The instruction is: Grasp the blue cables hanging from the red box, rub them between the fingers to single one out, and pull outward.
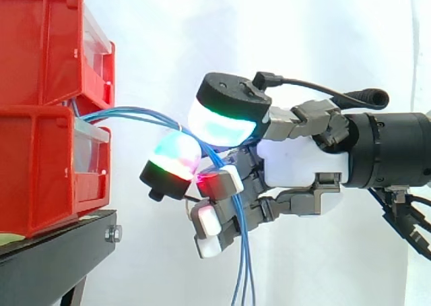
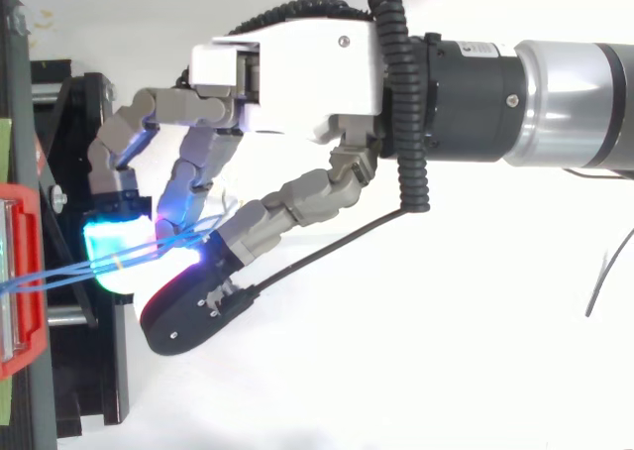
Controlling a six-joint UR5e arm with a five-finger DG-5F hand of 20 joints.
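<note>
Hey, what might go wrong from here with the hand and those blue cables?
Several blue cables pass together through the curled fingers of the hand, so a pull may drag the bundle rather than one. They run fairly straight to the red box; a hard pull might shift it on the black stand.

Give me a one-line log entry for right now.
hand: partly closed around cables | cables: several strands run from box to hand, ends hang below | phase: between the fingers, none singled out
</note>
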